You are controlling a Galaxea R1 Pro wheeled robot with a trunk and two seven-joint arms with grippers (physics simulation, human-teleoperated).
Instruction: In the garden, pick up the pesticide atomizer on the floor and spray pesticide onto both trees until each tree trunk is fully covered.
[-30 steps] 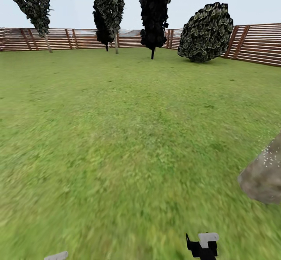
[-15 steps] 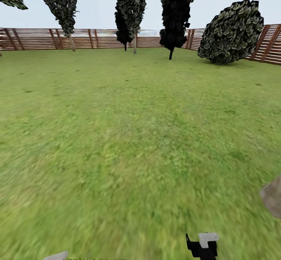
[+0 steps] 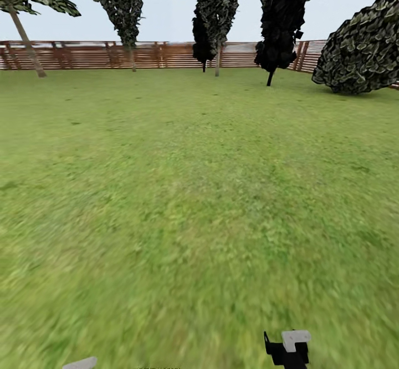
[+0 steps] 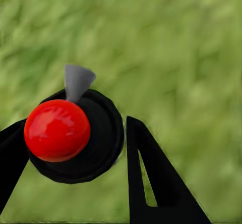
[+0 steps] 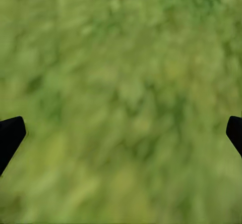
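From the head camera, a broad lawn (image 3: 183, 191) of blurry green turf runs out to a brown slatted wooden fence (image 3: 166, 54), with several dark, flaky-leaved trees along it, a leaning palm-like one (image 3: 25, 31) at far left and a rounded bush (image 3: 363, 53) at right; none of the thick grey trunks to be sprayed can be made out here. At the bottom edge sit a black-and-grey piece of the right arm (image 3: 289, 347) and a pale grey sliver (image 3: 80, 363) on the left. In the left wrist view, the left tool (image 4: 75, 148) is clamped on the atomizer (image 4: 75, 135): a round black body, a glossy red ball on top and a small grey cone nozzle, held between two flat black fingers (image 4: 151, 183) over grass. In the right wrist view, the right tool (image 5: 121, 133) stands wide apart and empty, just its black fingertips (image 5: 10, 133) at the edges over mottled green grass. By the look of it the pickup is done and the robot is in transit; the next move calls for bringing a target trunk close into view and aiming the nozzle at it.
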